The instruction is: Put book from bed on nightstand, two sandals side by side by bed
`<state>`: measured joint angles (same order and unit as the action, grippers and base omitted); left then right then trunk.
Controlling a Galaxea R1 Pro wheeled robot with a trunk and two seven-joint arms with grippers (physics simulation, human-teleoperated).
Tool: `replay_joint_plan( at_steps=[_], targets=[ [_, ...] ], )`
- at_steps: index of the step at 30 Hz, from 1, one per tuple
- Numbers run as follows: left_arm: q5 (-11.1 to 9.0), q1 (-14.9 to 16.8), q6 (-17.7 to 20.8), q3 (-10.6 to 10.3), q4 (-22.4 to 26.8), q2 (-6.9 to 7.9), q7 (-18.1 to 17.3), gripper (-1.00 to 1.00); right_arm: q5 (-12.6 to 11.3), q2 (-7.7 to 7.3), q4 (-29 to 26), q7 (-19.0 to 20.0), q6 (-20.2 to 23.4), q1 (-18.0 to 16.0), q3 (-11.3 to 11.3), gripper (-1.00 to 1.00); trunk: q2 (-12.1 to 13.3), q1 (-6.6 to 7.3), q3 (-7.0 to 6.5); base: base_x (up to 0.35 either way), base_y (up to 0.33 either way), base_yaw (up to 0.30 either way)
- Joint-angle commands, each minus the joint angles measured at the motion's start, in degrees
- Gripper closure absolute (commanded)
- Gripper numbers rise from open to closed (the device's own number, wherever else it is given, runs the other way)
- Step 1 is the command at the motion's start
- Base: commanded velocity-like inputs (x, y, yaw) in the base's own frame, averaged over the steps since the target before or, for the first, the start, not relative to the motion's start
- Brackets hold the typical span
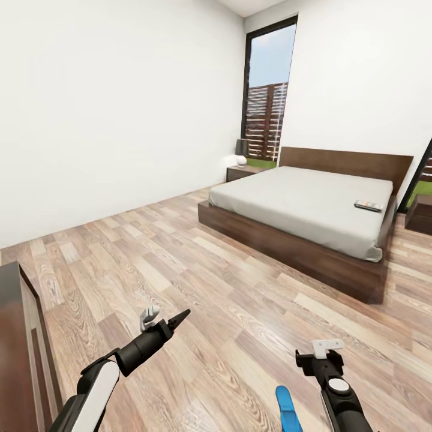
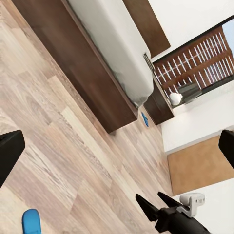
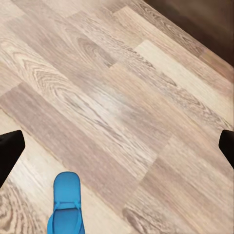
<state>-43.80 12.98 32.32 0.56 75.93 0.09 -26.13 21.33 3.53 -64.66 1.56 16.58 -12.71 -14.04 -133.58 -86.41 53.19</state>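
The head view looks across the bedroom's wood-plank floor [image 1: 198, 282] toward the bed [image 1: 306, 204], which stands against the far wall beside a tall dark-framed window [image 1: 267, 90]. The book [image 1: 368, 206] lies flat on the mattress near the bed's right edge, close to the headboard. A nightstand [image 1: 243, 172] sits at the bed's far left corner with a small lamp [image 1: 240, 153] on its top; another nightstand [image 1: 420, 213] shows at the bed's right side, partly cut off by the picture's edge.

One blue sandal [image 1: 287, 409] lies on the floor well apart from the bed, just beside the right gripper [image 1: 318, 354]; the right wrist view shows the same sandal [image 3: 66, 204] on the planks between the spread fingers. A second sandal [image 2: 145, 119] lies on the floor next to a nightstand by the bed frame, seen in the left wrist view.

The left gripper [image 1: 171, 321] hangs over bare floor, its fingers wide apart and holding nothing. The right gripper is likewise spread wide, with nothing between its fingers. A dark dresser [image 1: 18, 354] stands at the left edge of the floor
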Motion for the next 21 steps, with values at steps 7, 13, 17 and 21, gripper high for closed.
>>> replay_joint_plan(
  at_steps=[7,13,17,21],
  targets=[
    [-0.4,0.0,0.5,0.1,0.0,0.0,-0.1,-1.0,-0.5,0.05,0.0,0.0,0.0,0.0,0.0,-1.0,-2.8,-1.53,1.32,0.0,0.0,0.0],
    [-0.4,0.0,0.5,0.1,0.0,0.0,-0.1,-1.0,-0.7,0.03,0.0,-0.1,0.0,0.0,-0.1,-1.0,-5.3,-2.85,2.39,0.0,0.0,0.0],
    [-0.4,0.0,0.5,0.1,0.0,0.0,-0.1,-1.0,-0.8,-0.01,0.0,0.0,0.0,0.0,-0.1,-1.0,-6.9,-3.73,3.11,0.0,0.0,0.0],
    [-0.4,0.0,0.5,0.1,0.0,0.0,-0.1,-1.0,-0.8,-0.01,0.1,-0.1,0.0,0.0,0.0,-1.0,-8.5,-4.61,3.83,0.0,0.0,0.0]
  ],
)
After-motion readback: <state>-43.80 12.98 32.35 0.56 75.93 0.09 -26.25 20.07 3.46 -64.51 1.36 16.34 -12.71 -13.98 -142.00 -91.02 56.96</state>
